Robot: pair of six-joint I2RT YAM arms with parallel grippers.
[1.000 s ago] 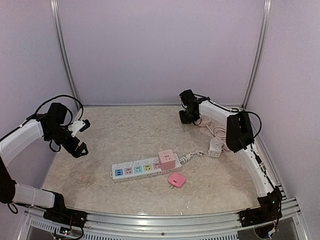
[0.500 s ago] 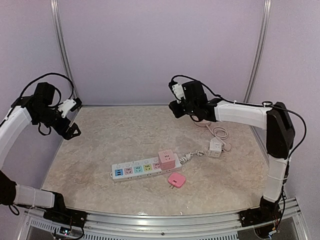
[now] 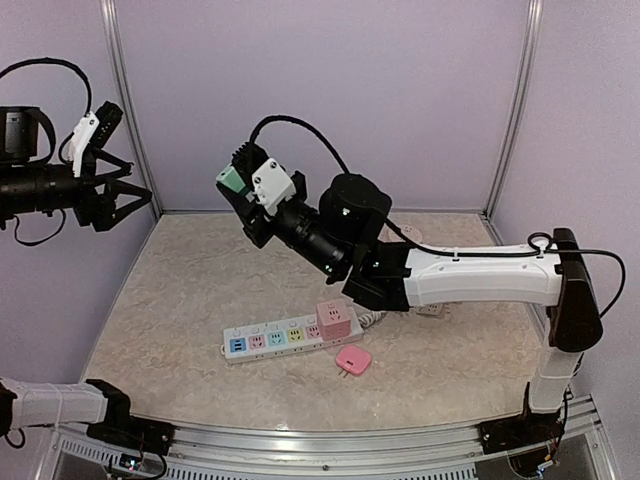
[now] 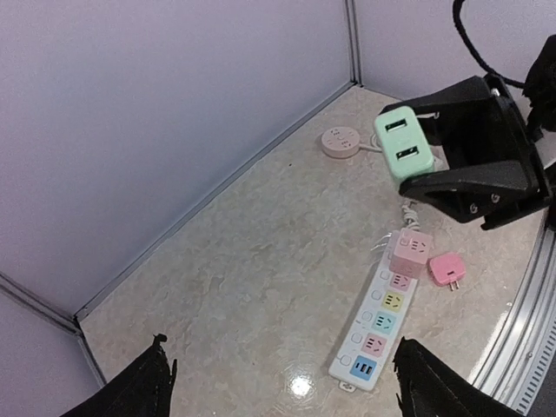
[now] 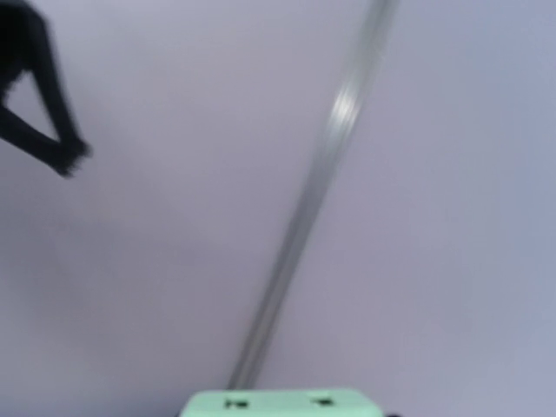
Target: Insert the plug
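Right gripper, held high above the table at the end of its outstretched arm, with both fingers pinching the mint-green plug. The left wrist view shows the plug's face, with two slots, clamped between the black fingers. In the blurred right wrist view, only the plug's top edge shows at the bottom of the picture, against the lilac wall and an aluminium post. Below the arm, the white power strip lies flat on the marbled table, with coloured sockets along its length. A pink cube adapter is seated at its right end, where the coiled white cord leaves it. A flat pink plug lies on the table just in front of that end, apart from the strip. A round pink socket rests near the back wall. Left gripper, high at the far left beside the wall, has its fingers spread wide and holds nothing.
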